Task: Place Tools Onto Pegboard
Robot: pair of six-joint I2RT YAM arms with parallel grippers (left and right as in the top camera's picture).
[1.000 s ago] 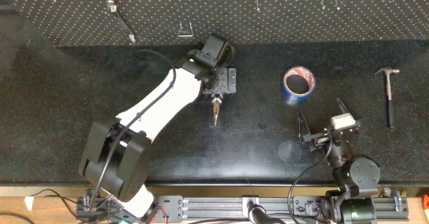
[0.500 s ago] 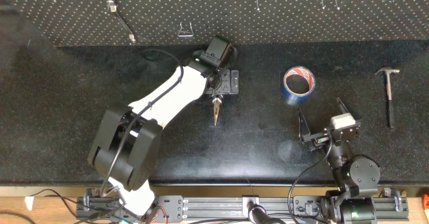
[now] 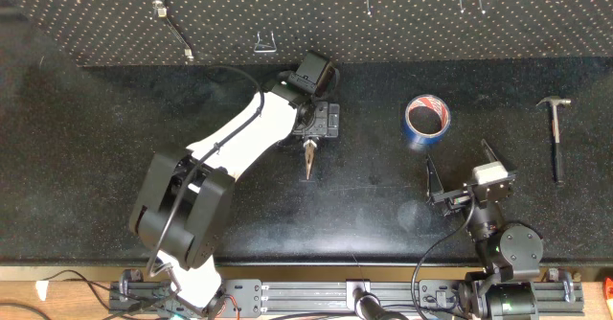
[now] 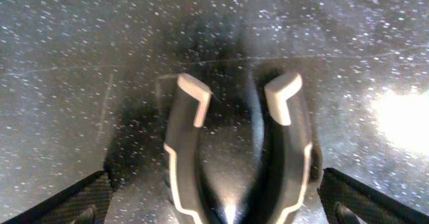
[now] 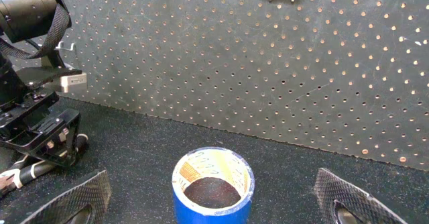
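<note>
Straight beneath the wide-open, empty left gripper (image 4: 216, 184): grey-handled metal pliers (image 3: 308, 155), long axis running from the back edge of the black table (image 3: 86, 148) frontward, handles seemingly between the fingers.

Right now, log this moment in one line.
left gripper: open over pliers handles | right gripper: open, facing tape | hammer: on table

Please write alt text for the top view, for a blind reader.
The left gripper hangs open over the pliers, below the pegboard. A blue tape roll and a hammer lie to the right, near the open right gripper.
</note>
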